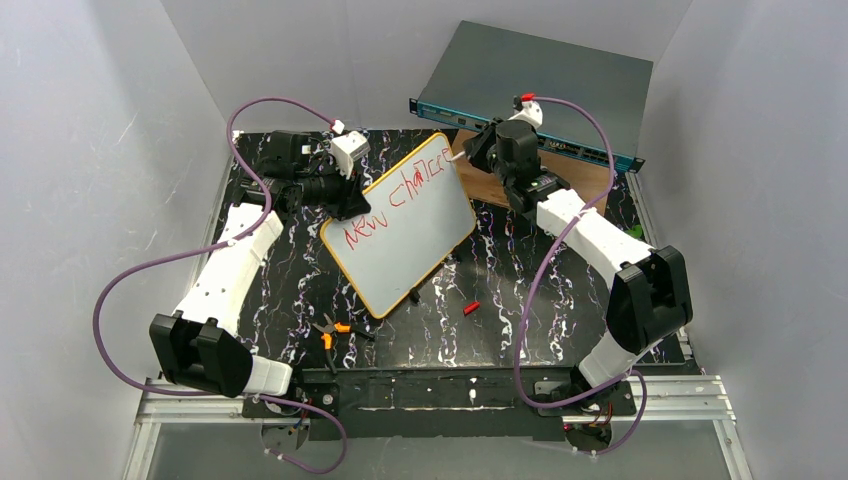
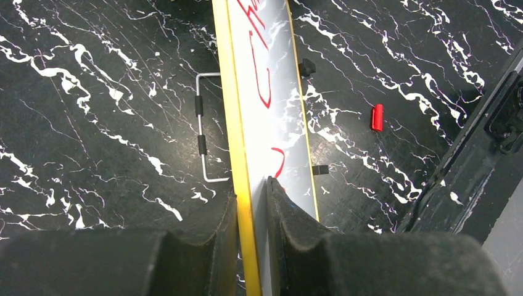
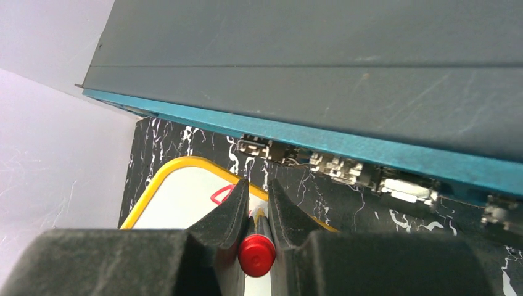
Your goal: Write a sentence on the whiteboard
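Top external: whiteboard [image 1: 405, 258] sentence [image 1: 398, 200] reads "New chance".

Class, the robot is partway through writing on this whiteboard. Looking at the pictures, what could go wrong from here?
The left pincer clamps the whiteboard only by one rim edge; pressure from the marker might twist or slip it.
The red writing already reaches the far rim, so the marker in the right pincer could run off the board.
The small red cap lies loose beside the board and could get knocked away.
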You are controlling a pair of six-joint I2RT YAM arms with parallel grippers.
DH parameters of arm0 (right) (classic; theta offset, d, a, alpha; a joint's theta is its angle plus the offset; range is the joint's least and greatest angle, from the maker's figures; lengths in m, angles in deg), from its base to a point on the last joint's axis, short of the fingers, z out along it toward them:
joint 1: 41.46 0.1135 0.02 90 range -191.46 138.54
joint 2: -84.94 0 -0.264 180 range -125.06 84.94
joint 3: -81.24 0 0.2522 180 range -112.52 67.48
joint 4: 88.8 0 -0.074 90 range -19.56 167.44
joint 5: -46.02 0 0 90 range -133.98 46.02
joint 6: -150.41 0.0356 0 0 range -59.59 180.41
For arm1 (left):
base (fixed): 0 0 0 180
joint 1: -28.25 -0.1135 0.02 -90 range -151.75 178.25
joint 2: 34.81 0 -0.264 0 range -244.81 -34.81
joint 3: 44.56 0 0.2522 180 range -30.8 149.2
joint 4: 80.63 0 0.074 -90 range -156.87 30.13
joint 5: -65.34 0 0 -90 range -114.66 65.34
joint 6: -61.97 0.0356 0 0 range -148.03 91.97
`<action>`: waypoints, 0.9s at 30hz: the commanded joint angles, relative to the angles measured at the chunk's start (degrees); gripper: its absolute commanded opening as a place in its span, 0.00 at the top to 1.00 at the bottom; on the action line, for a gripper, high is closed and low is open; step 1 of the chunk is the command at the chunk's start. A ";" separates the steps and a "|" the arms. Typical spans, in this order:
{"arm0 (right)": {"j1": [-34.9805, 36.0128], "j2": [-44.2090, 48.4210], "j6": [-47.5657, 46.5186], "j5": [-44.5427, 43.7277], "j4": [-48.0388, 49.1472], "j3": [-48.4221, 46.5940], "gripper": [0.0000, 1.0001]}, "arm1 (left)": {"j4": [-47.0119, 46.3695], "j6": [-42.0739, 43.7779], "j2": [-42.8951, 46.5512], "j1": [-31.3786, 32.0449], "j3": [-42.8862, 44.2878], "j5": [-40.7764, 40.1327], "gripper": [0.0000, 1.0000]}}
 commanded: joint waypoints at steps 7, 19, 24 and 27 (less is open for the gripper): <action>-0.57 0.41 -1.04 -0.45 1.06 -0.59 0.99 | -0.81 5.12 0.45 0.53 1.41 -1.40 1.00; -0.53 1.46 -0.93 -0.44 0.27 2.47 0.99 | -0.79 5.07 0.31 0.52 1.68 -1.17 1.00; -0.53 1.65 -0.77 -0.07 0.02 3.12 0.99 | -0.82 5.08 0.42 0.53 1.61 -1.20 1.00; -0.31 1.63 -0.78 0.48 0.15 2.78 0.99 | -0.87 5.07 0.45 0.54 1.60 -1.20 1.00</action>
